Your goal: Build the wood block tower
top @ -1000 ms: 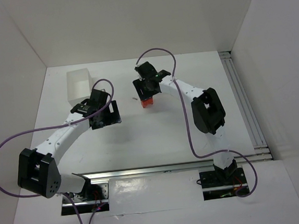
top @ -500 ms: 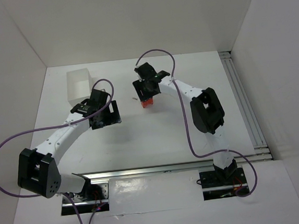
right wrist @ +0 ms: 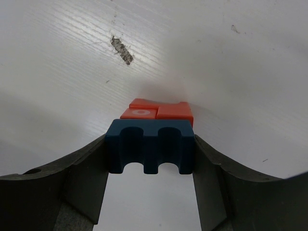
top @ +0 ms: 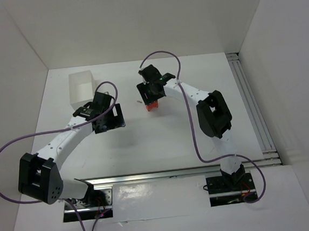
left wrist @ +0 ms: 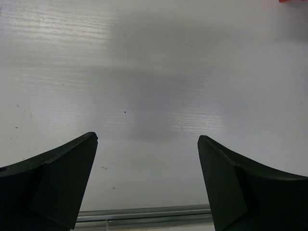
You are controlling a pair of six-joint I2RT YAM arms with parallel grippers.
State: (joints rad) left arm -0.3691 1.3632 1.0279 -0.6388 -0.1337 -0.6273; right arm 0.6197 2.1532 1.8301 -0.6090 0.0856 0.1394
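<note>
My right gripper is shut on a notched blue block, its two arched notches facing the camera. Just beyond it, red-orange blocks sit side by side on the white table; I cannot tell whether the blue block touches them. In the top view the right gripper hovers over the red-orange blocks at the table's middle back, and the blue block is hidden there. My left gripper is open and empty over bare table; in the top view it is left of the blocks.
A white rectangular box stands at the back left, behind the left arm. A grey scuff mark lies on the table past the blocks. A metal rail runs along the near table edge. White walls enclose the table.
The right gripper has shifted very slightly over the red-orange blocks. The left arm has not moved.
</note>
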